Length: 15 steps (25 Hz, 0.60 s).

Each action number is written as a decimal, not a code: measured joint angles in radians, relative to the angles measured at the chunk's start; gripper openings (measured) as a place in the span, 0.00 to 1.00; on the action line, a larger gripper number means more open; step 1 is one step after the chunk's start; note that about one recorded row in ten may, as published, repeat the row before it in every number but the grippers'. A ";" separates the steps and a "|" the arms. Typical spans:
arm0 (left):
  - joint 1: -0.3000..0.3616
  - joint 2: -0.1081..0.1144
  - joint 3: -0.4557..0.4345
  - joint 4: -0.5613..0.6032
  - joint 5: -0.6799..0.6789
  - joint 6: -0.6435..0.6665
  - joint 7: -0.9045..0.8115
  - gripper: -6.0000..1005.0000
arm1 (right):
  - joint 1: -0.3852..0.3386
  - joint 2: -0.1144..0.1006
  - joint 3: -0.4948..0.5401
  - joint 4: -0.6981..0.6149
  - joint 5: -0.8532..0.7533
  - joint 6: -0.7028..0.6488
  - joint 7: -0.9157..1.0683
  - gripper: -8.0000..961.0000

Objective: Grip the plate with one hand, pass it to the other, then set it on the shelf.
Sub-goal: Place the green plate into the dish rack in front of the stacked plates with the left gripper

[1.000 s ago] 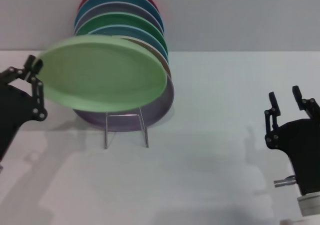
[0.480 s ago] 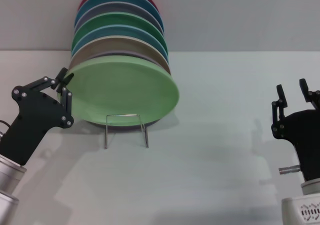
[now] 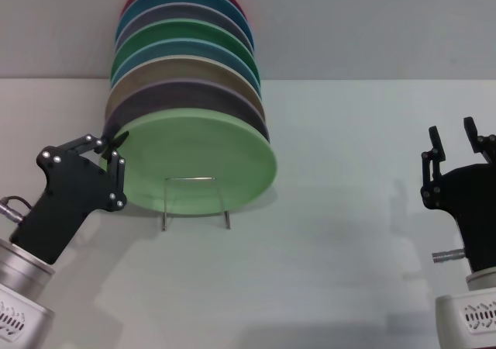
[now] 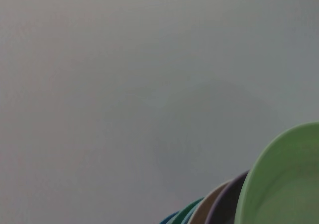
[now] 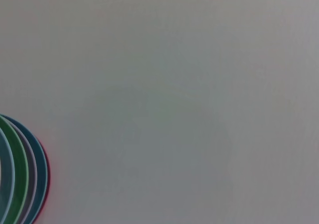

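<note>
At the left edge of the plate [image 3: 198,163], my left hand [image 3: 114,149] has its fingers [image 3: 118,141] closed on the rim, so I am gripping the plate. The plate is pale green and stands at the front of a row of other plates [image 3: 184,62], leaning back against the dark purple one just behind it. Its bottom edge sits down by the wire loops of the shelf [image 3: 195,202], which stands on the white worktop [image 3: 325,248].

My right hand [image 3: 455,143] is well apart, over on the right side, with its fingers open and holding nothing.

I think this is the last step, putting the plate on the shelf. It looks like the plate is in its slot now, but I cannot tell if it rests all the way down. Next I should open my left fingers slowly and pull my hand away to the side, so I do not knock the row over.
</note>
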 joint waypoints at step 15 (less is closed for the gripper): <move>0.010 0.004 -0.002 -0.023 0.001 0.013 -0.007 0.11 | 0.015 0.000 0.003 0.003 0.000 0.020 -0.005 0.38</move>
